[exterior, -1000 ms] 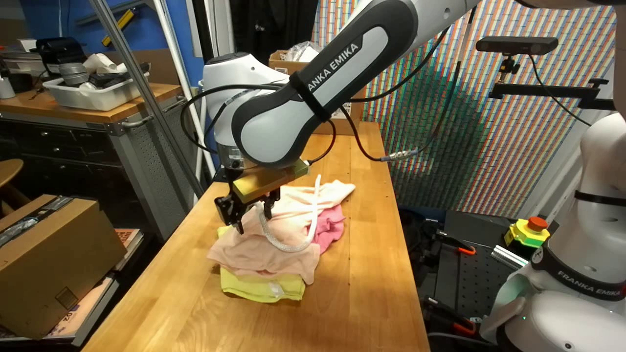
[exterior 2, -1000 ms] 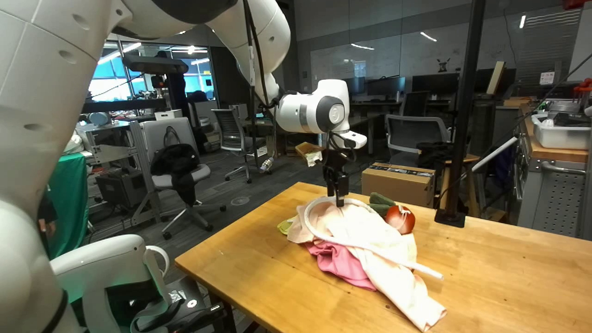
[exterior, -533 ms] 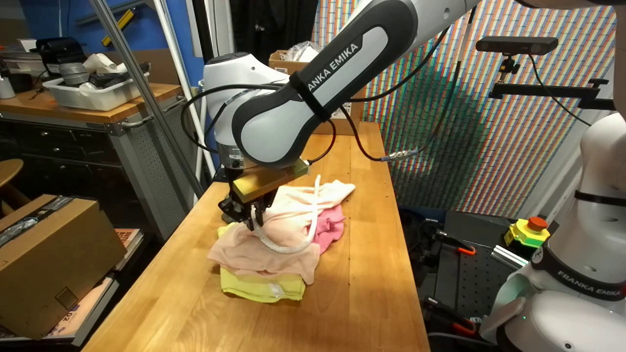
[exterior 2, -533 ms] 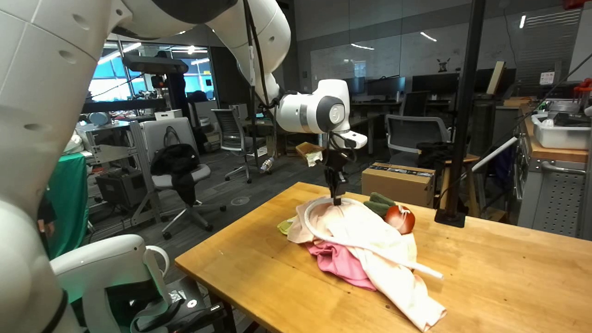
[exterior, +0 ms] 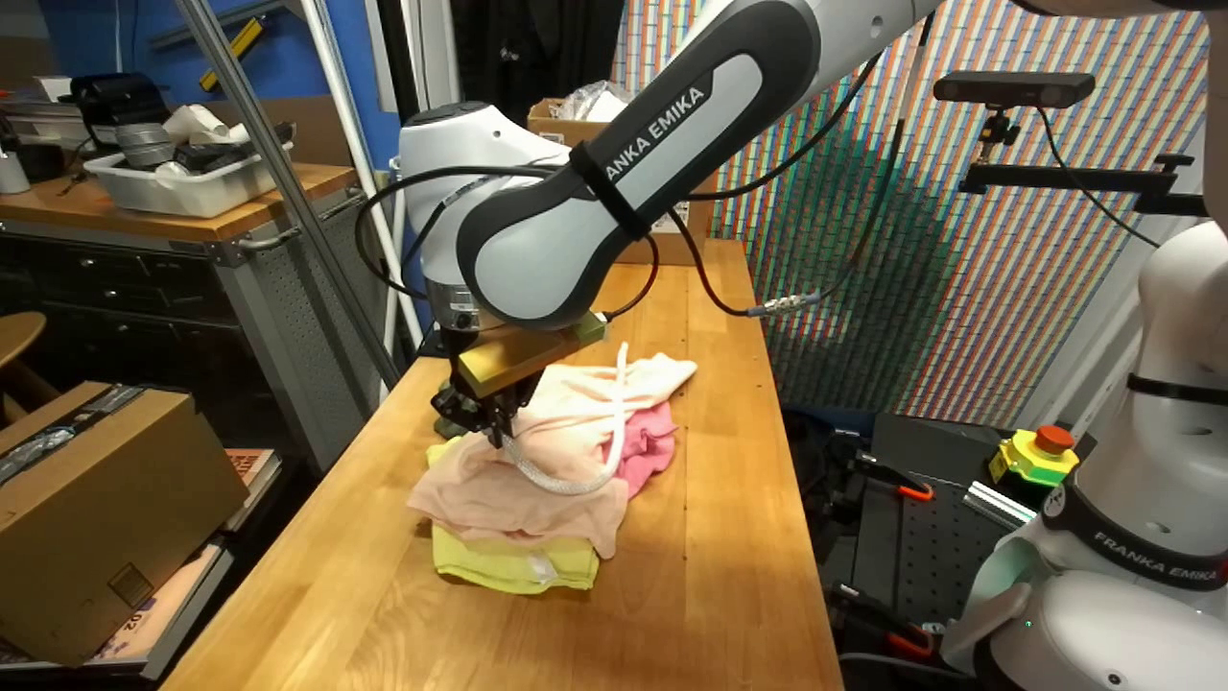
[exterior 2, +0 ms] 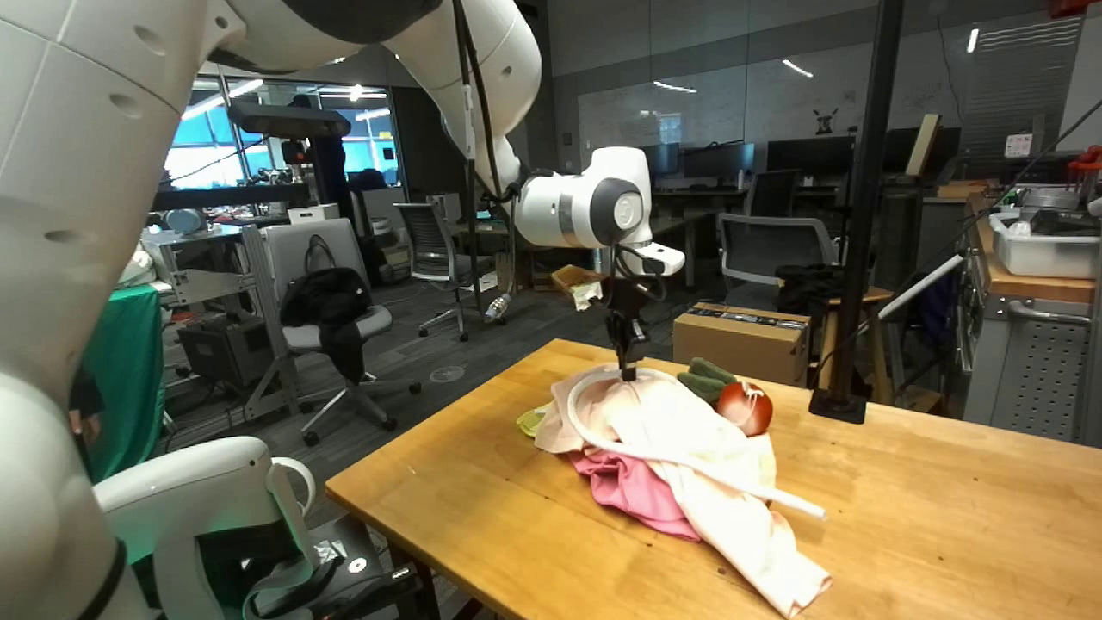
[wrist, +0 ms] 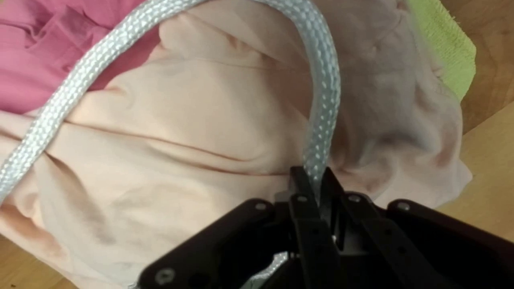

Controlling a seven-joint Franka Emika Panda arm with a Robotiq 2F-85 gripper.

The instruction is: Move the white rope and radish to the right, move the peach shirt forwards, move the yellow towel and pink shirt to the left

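The white rope, a braided cord with a glossy weave, curves over the peach shirt and passes between the fingertips of the black gripper, which are pinched onto it with only the cord's thickness between them; in an exterior view its loose end lies at four o'clock from the gripper. The peach shirt is soft and creased; in the wrist view the crumpled pink shirt shows at ten o'clock and a fuzzy corner of the yellow towel at two. In an exterior view the wooden table gives open room at the towel's six o'clock. In an exterior view the round, shiny red radish sits at the peach shirt's two o'clock, dark green rounded things at one, near the table's far edge; an upright black post stands beyond the radish, and a cardboard box past the edge at one o'clock
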